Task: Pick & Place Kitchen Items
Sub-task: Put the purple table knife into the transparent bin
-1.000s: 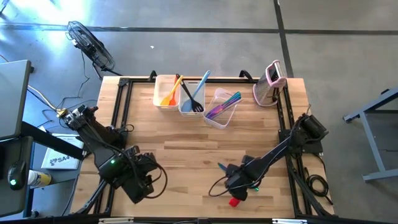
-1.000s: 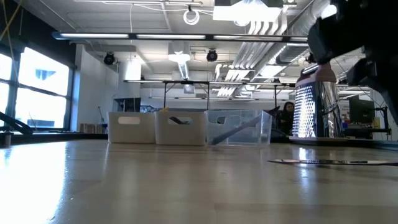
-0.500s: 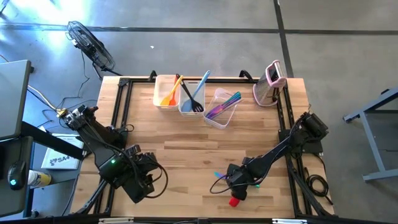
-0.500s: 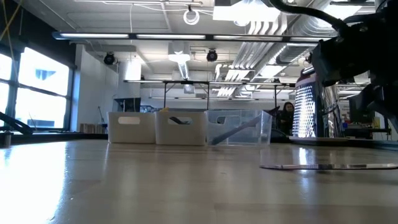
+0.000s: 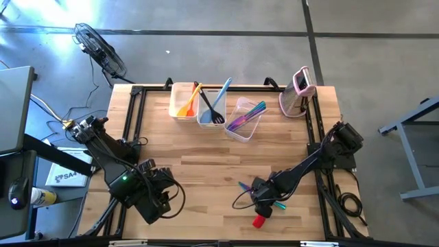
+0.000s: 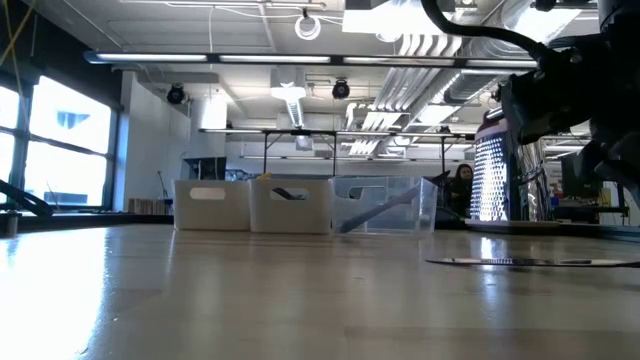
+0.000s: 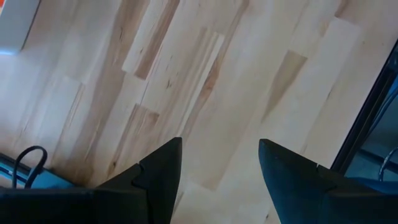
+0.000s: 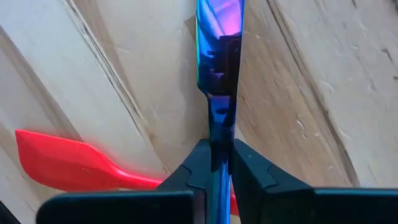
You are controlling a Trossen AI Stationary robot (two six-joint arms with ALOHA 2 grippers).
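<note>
A slim utensil with a shiny purple-and-teal handle lies on the wooden table near its front right, and shows in the high view as the purple-teal utensil. My right gripper stands over it, shut on its handle. A red spatula lies flat just nearer the front edge. My left gripper hangs open above bare wood at the front left, with nothing between its fingers. My right gripper pinches the utensil's handle between its two fingers, which come from above, point down and lie across the handle. The utensil lies flat and low along the table.
Three tubs with several coloured utensils stand at the far middle of the table. A pink-and-white upright grater stands at the far right. Black frame rails run along the table's sides. Bare wood lies in the middle.
My right gripper has sunk toward the table, down over the purple-and-teal utensil. My left arm has kept still.
</note>
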